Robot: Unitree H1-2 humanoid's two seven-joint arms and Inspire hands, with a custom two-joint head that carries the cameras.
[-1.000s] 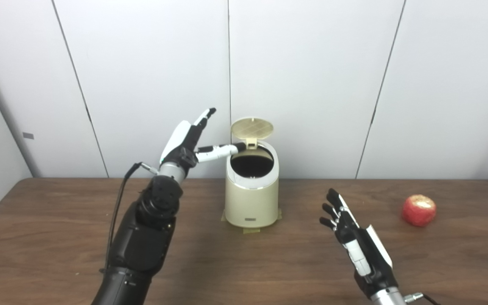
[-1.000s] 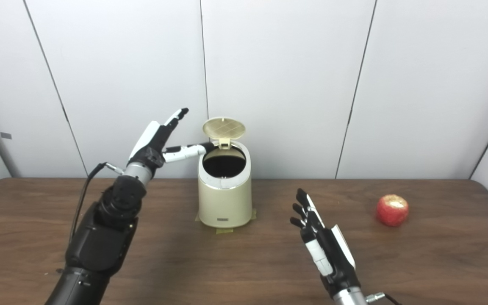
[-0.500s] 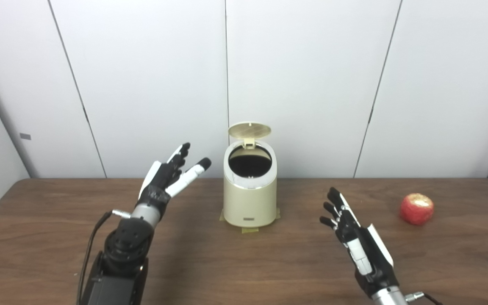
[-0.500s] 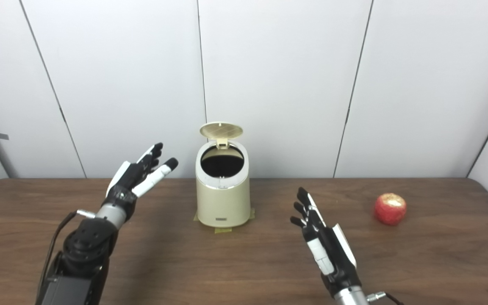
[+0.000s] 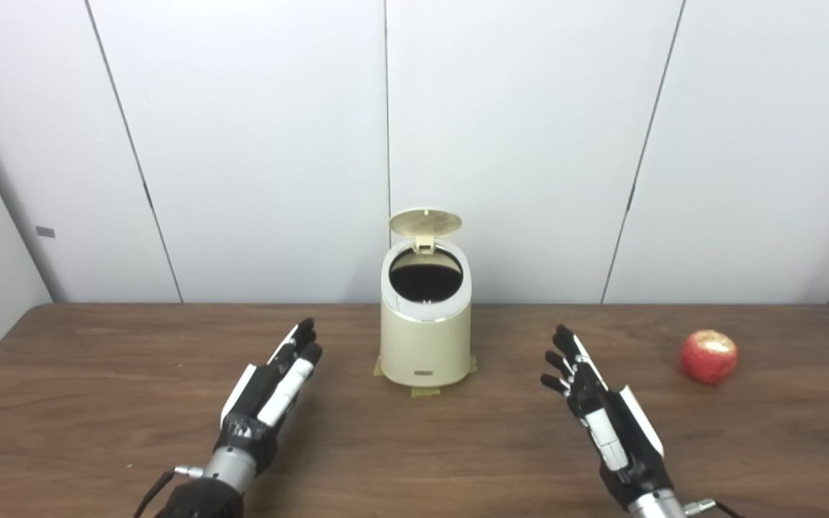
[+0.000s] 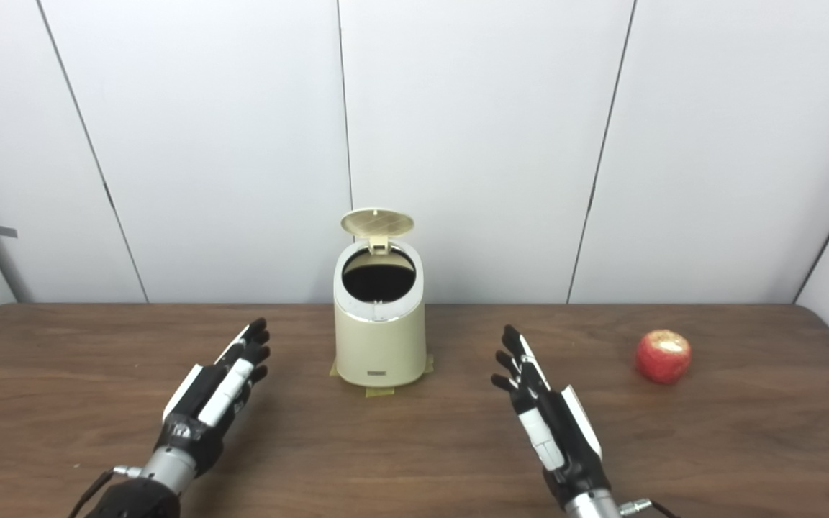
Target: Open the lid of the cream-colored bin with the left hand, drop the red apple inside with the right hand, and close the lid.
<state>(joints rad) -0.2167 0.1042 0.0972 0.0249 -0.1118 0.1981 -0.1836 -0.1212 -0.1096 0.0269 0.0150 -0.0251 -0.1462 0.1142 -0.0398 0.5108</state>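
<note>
Lid (image 5: 424,221) up on the bin (image 5: 425,338), both my hands spread and empty, so my right hand (image 5: 599,413) should swing wide to the apple (image 5: 708,356) far right and cup it from above.

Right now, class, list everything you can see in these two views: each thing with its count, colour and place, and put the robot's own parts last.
Bin: one, cream, at the table's back centre, standing on tape patches.
Lid: one, cream, hinged up behind the bin's dark opening.
Apple: one, red, on the table far right, apart from both hands.
Table: one, dark brown wood, across the foreground.
Wall panels: several, white, behind the table.
Left hand: one, black and white, open, low over the table left of the bin.
Right hand: one, black and white, open, between bin and apple.
</note>
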